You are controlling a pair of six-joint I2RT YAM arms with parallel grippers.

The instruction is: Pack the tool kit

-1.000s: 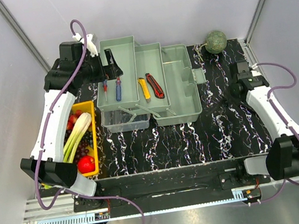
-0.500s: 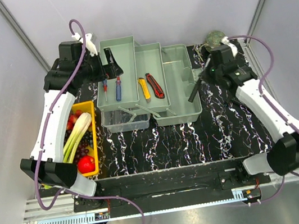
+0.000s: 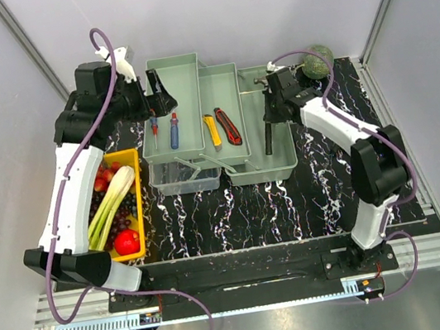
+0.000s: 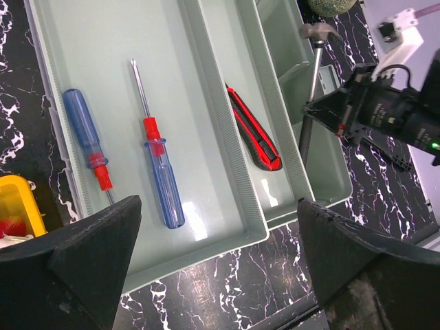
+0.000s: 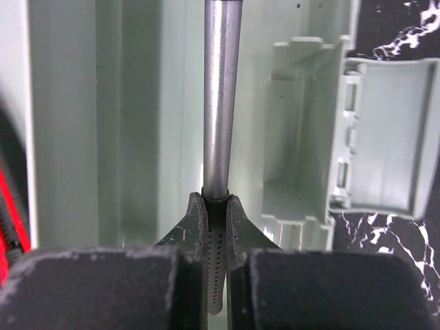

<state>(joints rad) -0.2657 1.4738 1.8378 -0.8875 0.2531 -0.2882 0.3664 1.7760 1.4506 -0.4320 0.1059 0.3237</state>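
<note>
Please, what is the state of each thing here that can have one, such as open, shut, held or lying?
toolbox: open, trays folded out.
hammer: held over the toolbox.
right gripper: shut on the hammer.
left gripper: open, above the outer tray.
screwdrivers: lying in the outer tray.
red knife: lying in the middle tray.

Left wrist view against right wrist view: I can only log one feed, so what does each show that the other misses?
Only the left wrist view shows two blue-handled screwdrivers lying in the outer tray of the toolbox, a red-and-black utility knife in the next tray, and the head of the hammer. Only the right wrist view shows, close up, the right hand shut on the hammer's dark grip just below its metal shaft. Both show that shaft against the pale green box.
</note>
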